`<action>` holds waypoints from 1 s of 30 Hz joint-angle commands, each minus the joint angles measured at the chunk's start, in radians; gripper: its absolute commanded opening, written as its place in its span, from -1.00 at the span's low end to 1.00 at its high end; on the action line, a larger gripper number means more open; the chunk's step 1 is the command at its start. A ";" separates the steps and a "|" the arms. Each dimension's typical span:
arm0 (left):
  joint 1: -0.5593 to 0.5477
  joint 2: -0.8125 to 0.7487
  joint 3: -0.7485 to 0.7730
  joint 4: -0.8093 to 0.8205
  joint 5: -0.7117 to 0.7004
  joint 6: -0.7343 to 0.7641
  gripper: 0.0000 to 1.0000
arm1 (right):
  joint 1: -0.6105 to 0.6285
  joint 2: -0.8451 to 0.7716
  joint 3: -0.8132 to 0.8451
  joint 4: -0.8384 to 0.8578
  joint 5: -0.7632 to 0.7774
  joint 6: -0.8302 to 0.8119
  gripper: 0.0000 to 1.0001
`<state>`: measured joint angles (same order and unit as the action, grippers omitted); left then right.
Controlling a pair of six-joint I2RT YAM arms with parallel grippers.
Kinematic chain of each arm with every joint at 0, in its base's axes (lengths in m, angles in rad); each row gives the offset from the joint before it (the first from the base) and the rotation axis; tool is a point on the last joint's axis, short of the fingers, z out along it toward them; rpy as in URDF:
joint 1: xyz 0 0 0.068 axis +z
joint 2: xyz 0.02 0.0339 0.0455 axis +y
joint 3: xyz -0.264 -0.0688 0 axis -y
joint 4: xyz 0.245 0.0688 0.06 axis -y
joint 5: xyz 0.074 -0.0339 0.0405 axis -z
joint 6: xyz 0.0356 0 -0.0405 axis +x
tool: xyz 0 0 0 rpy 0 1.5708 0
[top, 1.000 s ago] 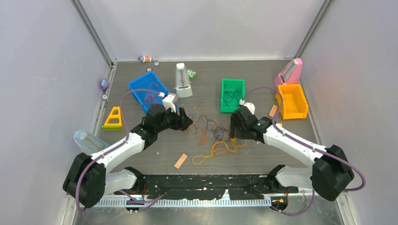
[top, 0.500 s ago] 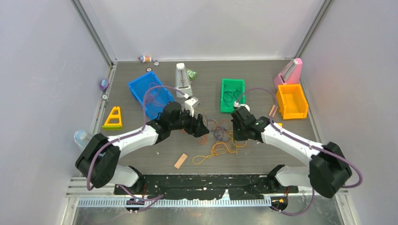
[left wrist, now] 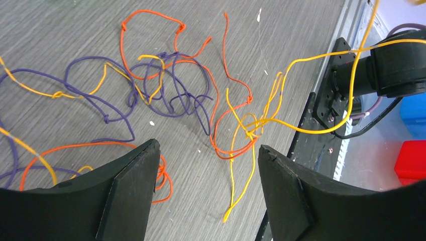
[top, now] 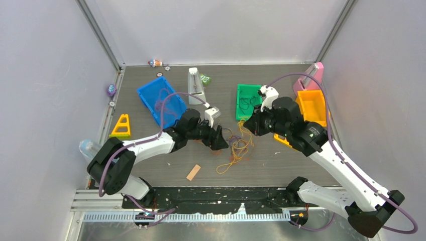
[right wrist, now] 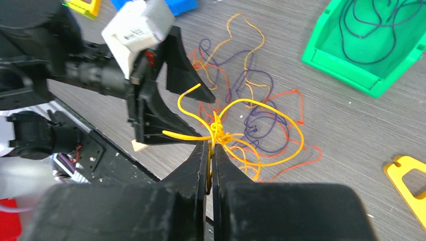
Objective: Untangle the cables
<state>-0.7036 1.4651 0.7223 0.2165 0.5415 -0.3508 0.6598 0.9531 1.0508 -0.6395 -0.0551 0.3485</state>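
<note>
Cables [left wrist: 166, 93] in orange, purple and yellow lie knotted on the table [top: 281, 165] between the two arms, with one strand now being pulled free. The right gripper [right wrist: 210, 145], which a second ago sat low at the right edge of the heap, has risen and drawn back toward the green bin [top: 249, 86]. Its fingers are clamped on the yellow cable [right wrist: 219, 131] just below a small knot. That cable hangs from the grip in loops, its lower end trailing down onto the pile near the table's front. The left gripper [left wrist: 208, 146] has meanwhile swung in from the left and hovers low over the orange and purple strands, jaws wide apart and holding nothing. The lift appears to have separated part of the yellow strand from the rest. Its own knot remains, however, and orange and purple are still interlaced on the table, so the task looks only partly done.
</note>
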 commanded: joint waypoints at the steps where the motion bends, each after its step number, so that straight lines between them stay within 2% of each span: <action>1: -0.021 0.020 0.058 0.015 0.031 0.036 0.45 | 0.004 -0.024 0.099 -0.017 -0.052 -0.009 -0.89; 8: -0.059 0.049 0.082 0.029 0.074 0.034 0.46 | 0.004 -0.027 0.247 -0.011 -0.035 0.021 -0.90; 15: -0.080 0.026 -0.060 0.472 0.150 -0.107 0.51 | 0.004 -0.010 0.310 0.016 -0.049 0.053 -0.89; 24: -0.123 0.187 0.066 0.484 0.144 -0.136 0.45 | 0.004 -0.002 0.354 0.086 -0.072 0.092 -0.90; 26: -0.139 0.220 0.096 0.462 0.157 -0.134 0.35 | 0.003 0.001 0.381 0.092 -0.062 0.088 -0.90; 27: -0.149 0.234 0.112 0.433 0.156 -0.125 0.23 | 0.003 0.000 0.402 0.093 -0.041 0.081 -0.89; 30: -0.163 0.259 0.166 0.283 0.115 -0.084 -0.33 | -0.003 0.005 0.479 0.079 0.055 0.052 -0.90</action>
<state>-0.8440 1.7046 0.8085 0.5968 0.6727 -0.4774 0.6598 0.9642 1.4120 -0.6193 -0.0967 0.4217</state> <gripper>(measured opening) 0.489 0.081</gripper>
